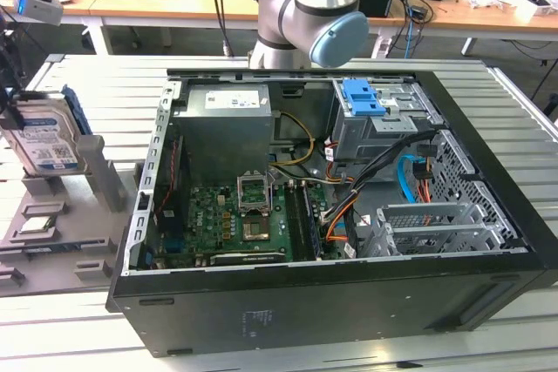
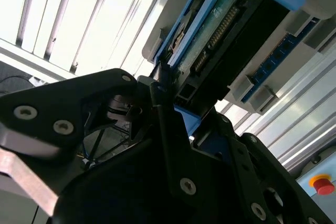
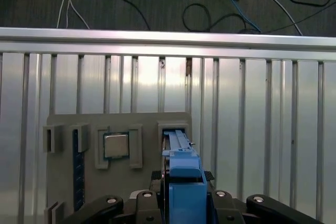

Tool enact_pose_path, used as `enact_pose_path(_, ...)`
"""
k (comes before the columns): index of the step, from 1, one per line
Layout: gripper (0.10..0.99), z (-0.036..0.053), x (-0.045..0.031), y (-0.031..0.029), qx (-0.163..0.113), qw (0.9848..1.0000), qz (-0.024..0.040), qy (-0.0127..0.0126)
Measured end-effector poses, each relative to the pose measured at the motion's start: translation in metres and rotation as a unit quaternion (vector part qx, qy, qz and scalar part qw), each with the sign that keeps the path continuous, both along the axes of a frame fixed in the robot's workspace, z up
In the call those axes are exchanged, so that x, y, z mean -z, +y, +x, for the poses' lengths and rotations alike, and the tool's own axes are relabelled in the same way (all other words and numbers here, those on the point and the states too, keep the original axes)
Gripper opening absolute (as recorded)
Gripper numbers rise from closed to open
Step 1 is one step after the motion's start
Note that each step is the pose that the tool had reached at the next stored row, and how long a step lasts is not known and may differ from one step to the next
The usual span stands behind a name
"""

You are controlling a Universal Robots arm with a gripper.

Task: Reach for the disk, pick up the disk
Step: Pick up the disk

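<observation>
We see the disk (image 1: 39,141) standing on edge in a slot of the grey fixture tray (image 1: 83,246). In the exterior view it sits at about nine o'clock from the open computer case (image 1: 331,302), well apart from it. In the first wrist view the disk shows edge-on, blue along its edge, rising from its slot with the gripper (image 3: 181,200) straddling it. We cannot tell whether the claw is clamped on the disk or merely around it.

The same tray holds a square processor chip (image 3: 115,146) in a shallow pocket beside the disk's slot. A blue memory module (image 3: 77,166) stands on edge in a narrow slot beyond the chip.

Inside the case, in the exterior view, the motherboard (image 1: 235,219) lies at seven o'clock and the power supply (image 1: 222,132) at eleven o'clock. The drive cage (image 1: 384,132) sits at one o'clock, topped by a blue bracket (image 1: 364,98). Tray and case rest on a slatted metal table (image 1: 523,128).
</observation>
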State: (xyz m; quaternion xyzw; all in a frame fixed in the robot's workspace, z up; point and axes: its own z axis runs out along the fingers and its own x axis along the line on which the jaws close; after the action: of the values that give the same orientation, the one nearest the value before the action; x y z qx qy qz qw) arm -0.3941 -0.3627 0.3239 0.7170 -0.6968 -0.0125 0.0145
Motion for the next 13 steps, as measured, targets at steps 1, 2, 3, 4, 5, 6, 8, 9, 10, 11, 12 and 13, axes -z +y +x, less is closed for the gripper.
enact_pose_path(1, 0.365, 0.0000, -0.0011, 0.0000, 0.000, 1.0000, 0.0000, 0.0001)
enact_pose_path(2, 0.365, 0.0000, -0.0021, 0.0000, 0.000, 1.0000, 0.0001, 0.0000)
enact_pose_path(3, 0.365, 0.0000, -0.0035, 0.0000, 0.000, 1.0000, 0.0001, 0.0000)
enact_pose_path(4, 0.365, 0.0001, -0.0048, 0.0000, 0.000, 1.0000, 0.0000, 0.0000)
enact_pose_path(5, 0.365, 0.0001, -0.0073, 0.0000, 0.000, 1.0000, 0.0000, 0.0000)
enact_pose_path(6, 0.365, 0.0001, -0.0087, 0.0000, 0.000, 1.0000, 0.0000, 0.0000)
enact_pose_path(8, 0.365, 0.0001, -0.0118, 0.0000, 0.000, 1.0000, 0.0000, 0.0000)
enact_pose_path(9, 0.365, 0.0001, -0.0134, 0.0000, 0.000, 1.0000, 0.0000, 0.0000)
enact_pose_path(10, 0.365, 0.0002, -0.0164, 0.0000, 0.000, 1.0000, 0.0000, 0.0000)
enact_pose_path(11, 0.365, 0.0002, -0.0181, 0.0000, 0.000, 1.0000, 0.0000, 0.0000)
enact_pose_path(12, 0.365, 0.0002, -0.0227, 0.0000, 0.000, 1.0000, 0.0000, 0.0000)
enact_pose_path(13, 0.365, 0.0002, -0.0290, 0.0000, 0.000, 1.0000, 0.0000, 0.0000)
